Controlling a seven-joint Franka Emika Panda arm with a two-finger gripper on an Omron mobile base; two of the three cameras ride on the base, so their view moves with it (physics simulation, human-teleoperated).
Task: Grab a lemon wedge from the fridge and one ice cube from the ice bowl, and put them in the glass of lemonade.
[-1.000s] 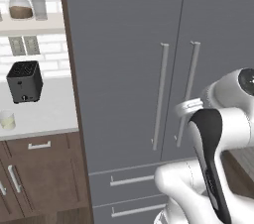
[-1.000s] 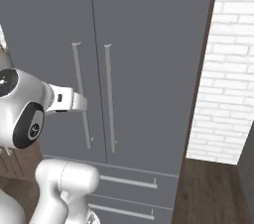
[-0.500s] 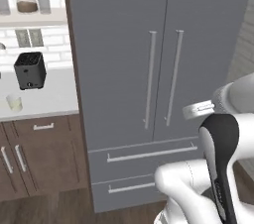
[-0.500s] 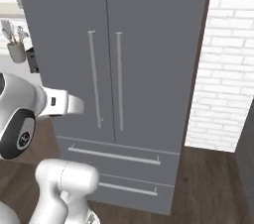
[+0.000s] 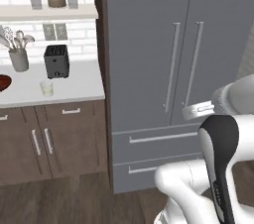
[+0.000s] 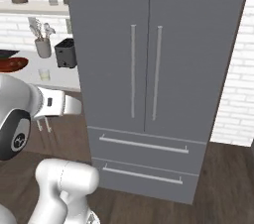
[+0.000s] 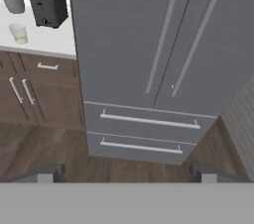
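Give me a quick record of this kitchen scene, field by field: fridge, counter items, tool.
fridge: tall grey fridge, both doors shut, two drawers below shut
glass of lemonade: on the white counter, in front of the toaster
ice bowl: at the counter's left end
utensil cup: left of the toaster
tool: open, empty, facing the fridge

Both base views and the hand view face the closed fridge (image 5: 163, 69) (image 6: 154, 69) (image 7: 149, 44).

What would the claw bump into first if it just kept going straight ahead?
Most likely the fridge: the open claw points at its lower front, around the two drawers under the closed doors. Nothing stands between them, though exact depth is hard to judge.
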